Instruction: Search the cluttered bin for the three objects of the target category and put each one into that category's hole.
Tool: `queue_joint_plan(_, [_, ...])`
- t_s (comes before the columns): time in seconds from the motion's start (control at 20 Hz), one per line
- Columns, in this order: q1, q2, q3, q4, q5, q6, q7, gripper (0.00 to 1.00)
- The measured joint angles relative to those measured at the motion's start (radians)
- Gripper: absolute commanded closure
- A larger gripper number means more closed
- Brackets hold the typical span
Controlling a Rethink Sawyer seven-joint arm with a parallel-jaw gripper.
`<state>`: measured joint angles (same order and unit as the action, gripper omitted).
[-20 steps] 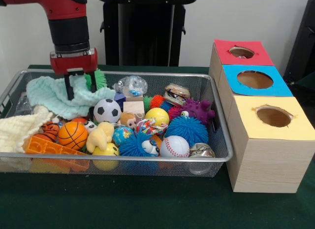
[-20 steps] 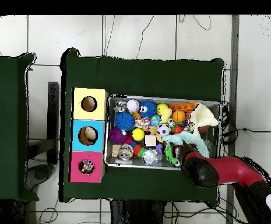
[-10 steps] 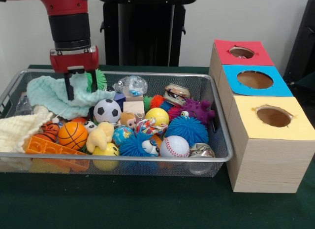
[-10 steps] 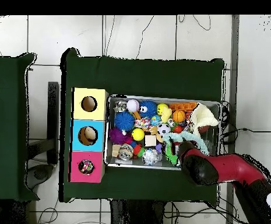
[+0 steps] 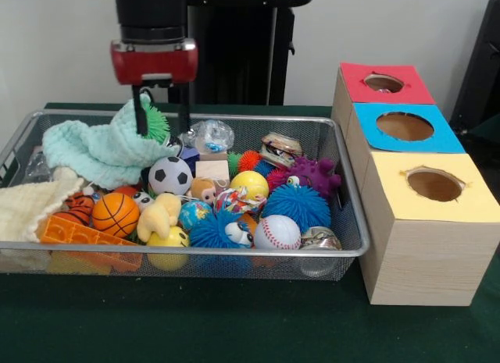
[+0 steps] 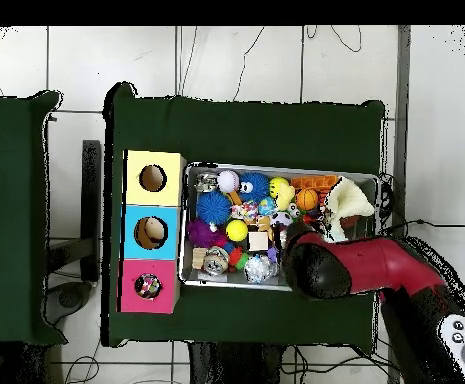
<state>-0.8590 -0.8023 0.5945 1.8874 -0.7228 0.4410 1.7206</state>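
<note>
Front view alone shows fingers (image 5: 162, 113) open above mint cloth (image 5: 101, 148).

Gripper (image 5: 162, 119) open above mint cloth (image 5: 98, 149)

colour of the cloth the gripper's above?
Mint green cloth, waffle-textured; clearest in the front view.
</note>
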Motion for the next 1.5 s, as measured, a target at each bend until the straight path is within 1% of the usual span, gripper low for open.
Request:
queue_joint_plan(0.1, [0.037,-0.025,0.0,-0.002,0.015,0.016,0.0,0.0])
queue_joint_plan(0.15, [0.07,-0.046,0.0,-0.003,0.027,0.023,0.0,0.0])
queue_joint_plan(0.3, [0.118,-0.069,-0.006,-0.003,0.034,0.022,0.0,0.0])
queue_joint_plan(0.35, [0.162,-0.077,-0.023,-0.003,0.032,0.014,0.0,0.0])
queue_joint_plan(0.45, [0.193,-0.076,-0.043,-0.003,0.032,-0.003,0.0,0.0])
queue_joint_plan(0.6, [0.243,-0.066,-0.091,-0.003,0.025,-0.06,0.001,0.0])
queue_joint_plan(0.7, [0.26,-0.057,-0.113,-0.003,0.017,-0.094,0.001,0.0])
queue_joint_plan(0.9, [0.291,-0.004,-0.182,-0.004,-0.002,-0.236,0.001,0.0])
queue_joint_plan(0.95, [0.293,0.023,-0.207,-0.007,-0.005,-0.289,0.001,0.0])
queue_joint_plan(1.05, [0.295,0.062,-0.237,-0.014,-0.006,-0.35,0.001,0.0])
queue_joint_plan(1.15, [0.294,0.09,-0.256,-0.02,-0.006,-0.384,0.001,0.0])
queue_joint_plan(1.25, [0.293,0.137,-0.28,-0.033,-0.007,-0.424,0.001,0.0])
queue_joint_plan(1.5, [0.295,0.195,-0.301,-0.058,-0.007,-0.432,0.001,0.0])
